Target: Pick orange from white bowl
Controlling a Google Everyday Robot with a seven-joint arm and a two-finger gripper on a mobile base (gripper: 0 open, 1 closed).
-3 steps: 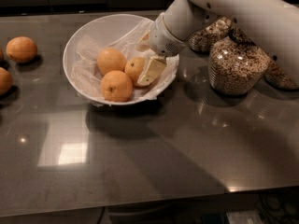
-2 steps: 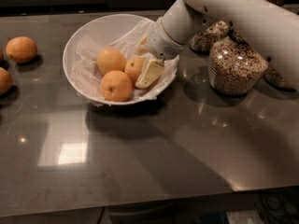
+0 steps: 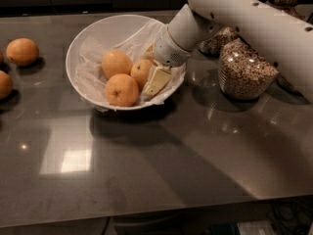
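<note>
Hardly anything has shifted since a second ago: the fruit lies as it did, and only the white arm's wrist has settled a touch lower into the bowl.

The target, a smooth round yellow-orange orange (image 3: 141, 72), sits at the right of the wide white bowl with sloping sides (image 3: 70, 65). It is touching its two neighbours and lies on the crumpled white paper lining (image 3: 90, 50). The robot's cream-tipped gripper (image 3: 155, 78) is down inside the bowl, pressed against that orange's right flank. It is still spread, not clamped on the fruit.

This looks like the grasping step, with the lift not yet begun. The next move calls for a firm hold on the round, slippery skin, then a straight rise that clears the rim without dragging the paper or nudging the bowl.

The bowl holds three oranges: the target, a rear orange (image 3: 116, 63) and a front orange (image 3: 121, 89). To the right, well apart from the bowl, stands a clear glass jar of brown cereal rings (image 3: 244, 72), with a second cereal jar (image 3: 215, 42) behind the arm. Three loose oranges (image 3: 22, 51) lie on the dark glossy countertop (image 3: 146, 170) at far left.
</note>
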